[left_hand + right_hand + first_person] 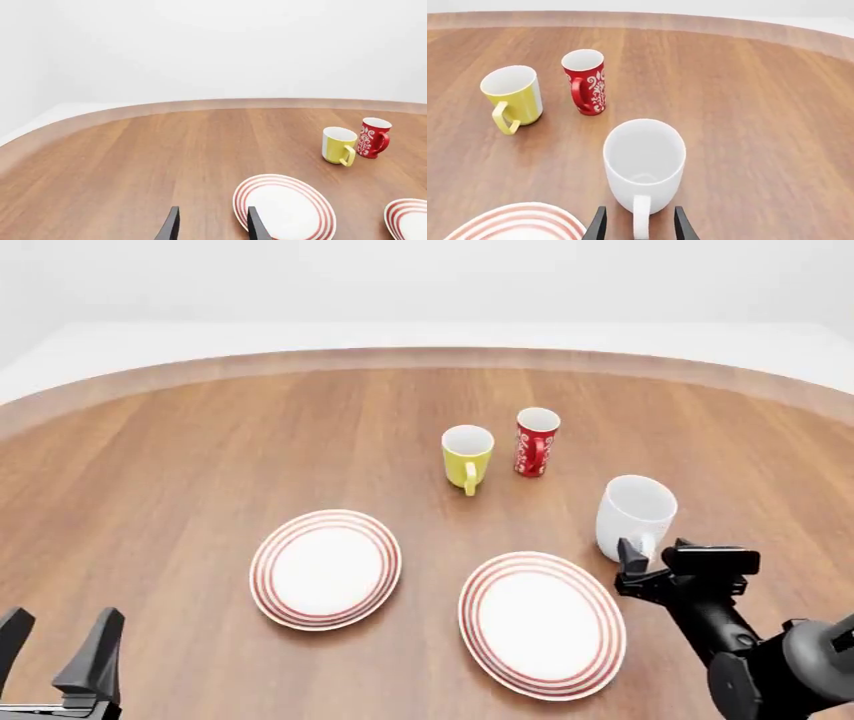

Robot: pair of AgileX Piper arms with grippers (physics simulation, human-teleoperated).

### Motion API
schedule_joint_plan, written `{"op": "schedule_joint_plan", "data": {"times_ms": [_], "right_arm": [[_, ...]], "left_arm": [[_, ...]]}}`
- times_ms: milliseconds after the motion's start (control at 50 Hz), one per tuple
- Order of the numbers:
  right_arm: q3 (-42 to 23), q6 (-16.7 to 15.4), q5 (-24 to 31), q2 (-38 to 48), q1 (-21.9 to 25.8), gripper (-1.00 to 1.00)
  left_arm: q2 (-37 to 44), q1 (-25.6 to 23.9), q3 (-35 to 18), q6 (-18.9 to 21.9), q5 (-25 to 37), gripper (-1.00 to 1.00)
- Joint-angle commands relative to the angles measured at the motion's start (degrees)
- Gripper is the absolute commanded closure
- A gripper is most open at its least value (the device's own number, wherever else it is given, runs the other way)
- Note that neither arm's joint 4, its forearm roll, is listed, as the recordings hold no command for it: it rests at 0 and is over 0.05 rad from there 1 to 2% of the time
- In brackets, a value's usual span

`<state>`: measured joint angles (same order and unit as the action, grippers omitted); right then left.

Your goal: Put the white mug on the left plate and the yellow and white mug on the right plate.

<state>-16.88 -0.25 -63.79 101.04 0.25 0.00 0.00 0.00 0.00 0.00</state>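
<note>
White mug placement is the step I am working, so I survey the tabletop from left to right. At far left, I hold the left pincer low and near my own edge, well apart from every mug; its fingers are spread with nothing between them. I judge it is parked there to stay out of the way.

Next comes the left plate, bare, then the right plate just beside it, also bare. Both lie flat on the near half of the tabletop, so each can receive a mug lowered from above.

Beyond the plates stands the yellow and white mug, upright, handle turned toward me. The red mug stands just beside it on its right; it is not part of the task, and its closeness will call for a careful approach.

Further right, the white mug stands upright on the tabletop, near the far right rim of the right plate, handle toward the arm. I have the right pincer lined up on that handle: the fingers are parted and straddle the loop, one on each side, not yet closed. I choose the handle because the body looks too wide for the fingers.
</note>
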Motion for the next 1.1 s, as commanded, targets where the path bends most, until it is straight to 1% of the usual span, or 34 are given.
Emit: {"op": "schedule_joint_plan", "data": {"times_ms": [20,260,280,500,580,900,1100], "right_arm": [[-1.4,-0.1,-0.4,4.3,0.4,-1.0],[-2.3,0.5,-0.3,6.7,1.2,-1.0],[-2.3,0.5,-0.3,6.6,1.1,1.0],[-0.7,0.2,0.1,2.9,0.2,1.0],[0.3,-0.6,-0.5,1.1,-0.1,1.0],[3.4,-2.0,2.0,-9.2,1.9,1.0],[4.6,-3.1,5.6,-16.2,4.1,1.0]], "left_arm": [[0.0,0.0,0.0,0.0,0.0,-1.0],[0.0,0.0,0.0,0.0,0.0,-1.0],[0.0,0.0,0.0,0.0,0.0,-1.0],[0.0,0.0,0.0,0.0,0.0,-1.0],[0.0,0.0,0.0,0.0,0.0,-1.0],[0.0,0.0,0.0,0.0,0.0,-1.0],[0.0,0.0,0.0,0.0,0.0,-1.0]]}}
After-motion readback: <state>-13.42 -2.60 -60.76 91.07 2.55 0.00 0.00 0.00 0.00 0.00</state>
